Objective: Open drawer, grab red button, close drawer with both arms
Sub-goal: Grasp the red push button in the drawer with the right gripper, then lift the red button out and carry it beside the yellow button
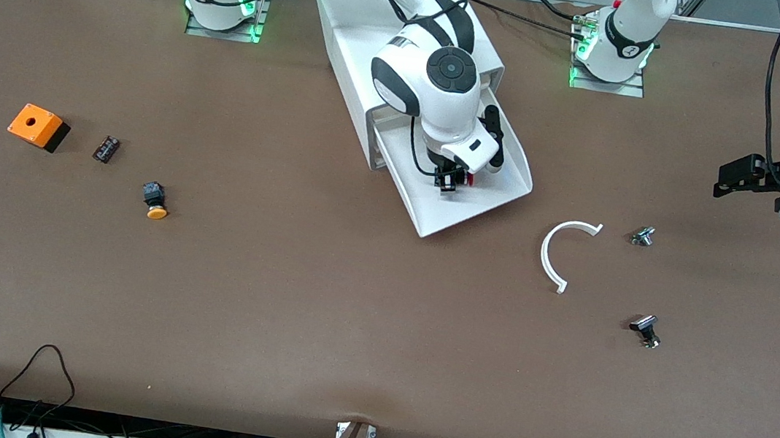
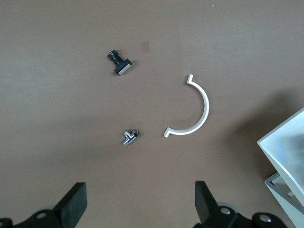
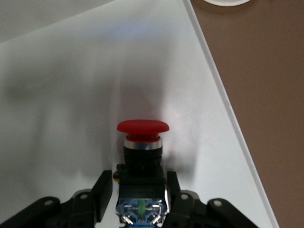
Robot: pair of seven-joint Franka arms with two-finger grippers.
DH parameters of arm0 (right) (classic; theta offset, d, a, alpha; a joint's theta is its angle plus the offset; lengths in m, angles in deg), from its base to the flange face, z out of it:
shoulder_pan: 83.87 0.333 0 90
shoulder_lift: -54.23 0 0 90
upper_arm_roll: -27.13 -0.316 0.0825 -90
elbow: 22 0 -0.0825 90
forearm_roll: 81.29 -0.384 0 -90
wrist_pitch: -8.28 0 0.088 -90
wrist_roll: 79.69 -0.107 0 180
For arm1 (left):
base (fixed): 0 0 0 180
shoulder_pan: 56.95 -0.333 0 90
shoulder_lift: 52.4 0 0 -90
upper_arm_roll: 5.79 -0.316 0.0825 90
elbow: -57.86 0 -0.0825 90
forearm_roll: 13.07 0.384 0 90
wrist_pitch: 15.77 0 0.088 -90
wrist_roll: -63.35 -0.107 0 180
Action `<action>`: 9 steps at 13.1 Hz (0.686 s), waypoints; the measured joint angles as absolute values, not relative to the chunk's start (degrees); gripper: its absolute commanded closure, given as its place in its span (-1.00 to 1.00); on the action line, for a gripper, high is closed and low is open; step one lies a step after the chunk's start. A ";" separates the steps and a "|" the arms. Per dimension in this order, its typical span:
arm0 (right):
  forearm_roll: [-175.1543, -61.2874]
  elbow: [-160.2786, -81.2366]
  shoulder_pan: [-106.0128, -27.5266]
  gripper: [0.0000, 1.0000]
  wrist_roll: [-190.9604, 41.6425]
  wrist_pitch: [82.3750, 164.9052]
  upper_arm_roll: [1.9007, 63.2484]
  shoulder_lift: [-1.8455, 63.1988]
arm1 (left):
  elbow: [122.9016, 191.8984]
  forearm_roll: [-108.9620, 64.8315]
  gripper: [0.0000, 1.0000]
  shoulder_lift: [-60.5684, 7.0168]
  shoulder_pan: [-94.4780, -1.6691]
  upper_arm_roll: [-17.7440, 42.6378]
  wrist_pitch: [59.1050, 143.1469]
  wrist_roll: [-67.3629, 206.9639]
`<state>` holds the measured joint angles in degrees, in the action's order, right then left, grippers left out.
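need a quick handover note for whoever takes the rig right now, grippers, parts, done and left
Right gripper: closing on the red-capped black push button, inside the open white tray-like drawer.
Left gripper: open, waiting above the table near the white curved plastic piece, at the left arm's end.
Done: drawer open.
Left: grip the button and lift it out, close the drawer with both arms.

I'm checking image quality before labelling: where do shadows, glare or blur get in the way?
Front view: even light; the right arm hides most of the button in the open drawer. Right wrist view: soft shadows on the drawer floor, red cap sharp, right end effector at its black body. Left wrist view: left end effector open over bare table, white curved piece crisp, faint shadows.
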<state>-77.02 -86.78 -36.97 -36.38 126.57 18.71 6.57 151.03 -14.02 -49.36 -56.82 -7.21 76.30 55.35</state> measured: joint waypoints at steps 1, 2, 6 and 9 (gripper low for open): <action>-77.02 -86.66 -36.89 0.44 -36.39 126.61 18.71 6.57 | 151.03 -14.02 -1.00 -49.37 -56.82 -7.21 76.25 55.36; -77.02 -86.51 -36.84 0.53 -36.39 126.60 18.78 6.57 | 151.03 -14.02 -1.00 -49.36 -56.82 -7.21 76.21 55.37; -77.02 -85.77 -36.76 0.65 -36.56 125.77 19.47 6.79 | 151.03 -14.02 -1.00 -49.37 -56.83 -7.21 76.07 55.41; -77.02 -84.16 -36.69 0.64 -38.55 123.43 20.95 9.87 | 151.02 -14.02 -1.00 -49.36 -56.82 -7.19 76.06 55.41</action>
<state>-77.02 -84.16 -36.69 -38.55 123.43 20.95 9.87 151.02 -14.02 -49.36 -56.82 -7.19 76.06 55.41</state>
